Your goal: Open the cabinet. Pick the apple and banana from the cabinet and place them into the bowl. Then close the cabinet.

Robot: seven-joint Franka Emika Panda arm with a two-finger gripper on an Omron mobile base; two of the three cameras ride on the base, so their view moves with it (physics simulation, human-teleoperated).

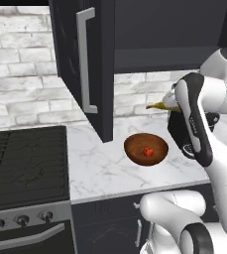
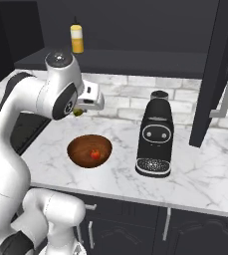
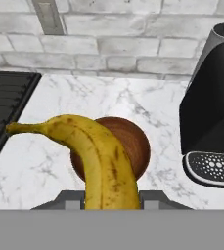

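My gripper (image 3: pixel 111 199) is shut on the banana (image 3: pixel 99 156), a yellow curved fruit with brown specks that fills the middle of the hand view. It hangs above the reddish-brown bowl (image 3: pixel 135 144) on the marble counter. From the left base view the banana's tip (image 1: pixel 157 105) sticks out from behind my arm, above and right of the bowl (image 1: pixel 132 144). The small red apple (image 1: pixel 148 152) lies inside the bowl. From the right, the gripper (image 2: pixel 80 110) hovers above the bowl (image 2: pixel 75 149) and apple (image 2: pixel 95 154). The black cabinet stands open, its left door (image 1: pixel 85 64) swung out.
A black coffee machine (image 2: pixel 155 134) stands on the counter right of the bowl. The cabinet's right door (image 2: pixel 220 69) juts out beyond it. A yellow bottle (image 2: pixel 76 39) stands on the cabinet shelf. A black stove (image 1: pixel 26 163) lies left of the counter.
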